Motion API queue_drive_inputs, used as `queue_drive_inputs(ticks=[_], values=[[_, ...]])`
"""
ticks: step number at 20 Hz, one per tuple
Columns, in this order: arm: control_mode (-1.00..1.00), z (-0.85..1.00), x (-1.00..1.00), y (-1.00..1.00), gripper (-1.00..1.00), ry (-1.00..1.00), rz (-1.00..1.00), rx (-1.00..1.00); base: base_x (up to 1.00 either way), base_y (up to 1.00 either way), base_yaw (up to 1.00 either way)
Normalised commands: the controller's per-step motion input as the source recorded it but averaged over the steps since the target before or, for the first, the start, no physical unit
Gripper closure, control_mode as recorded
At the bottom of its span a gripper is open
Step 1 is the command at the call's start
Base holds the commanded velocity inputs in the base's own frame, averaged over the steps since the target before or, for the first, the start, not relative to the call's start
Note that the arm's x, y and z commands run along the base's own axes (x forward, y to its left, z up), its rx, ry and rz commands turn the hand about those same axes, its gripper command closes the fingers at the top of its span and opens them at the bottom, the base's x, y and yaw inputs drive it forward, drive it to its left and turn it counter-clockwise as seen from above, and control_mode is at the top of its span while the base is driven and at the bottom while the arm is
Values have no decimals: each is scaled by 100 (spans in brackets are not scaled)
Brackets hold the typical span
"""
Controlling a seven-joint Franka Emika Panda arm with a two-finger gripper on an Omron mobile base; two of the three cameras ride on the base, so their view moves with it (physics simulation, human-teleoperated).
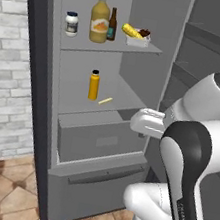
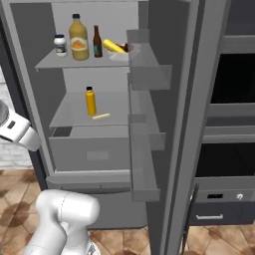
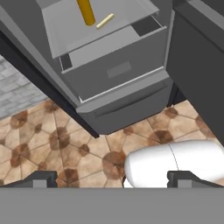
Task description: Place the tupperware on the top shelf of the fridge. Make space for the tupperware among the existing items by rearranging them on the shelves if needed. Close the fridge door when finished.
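Already the tupperware sits on the top shelf, at 3 o'clock of three items: one white jar, one juice bottle, one brown bottle. One small orange bottle stands below; the gripper is spread wide, grasping nothing.

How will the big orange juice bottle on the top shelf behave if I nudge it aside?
The juice bottle is tall on a narrow base, so a high push would probably tip it. It looks full, likely heavy. The brown bottle stands close and could topple too.
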Motion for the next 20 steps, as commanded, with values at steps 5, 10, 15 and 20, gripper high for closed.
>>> queue_drive_inputs(ticks=[5, 10, 15, 20], values=[[100, 0, 0, 0, -100, 0, 0, 0, -16, 18, 0], [100, 0, 0, 0, -100, 0, 0, 0, 0, 48, 0], [100, 0, 0, 0, -100, 0, 0, 0, -41, 0, 0], [100, 0, 0, 0, -100, 0, 0, 0, -57, 45, 0]])
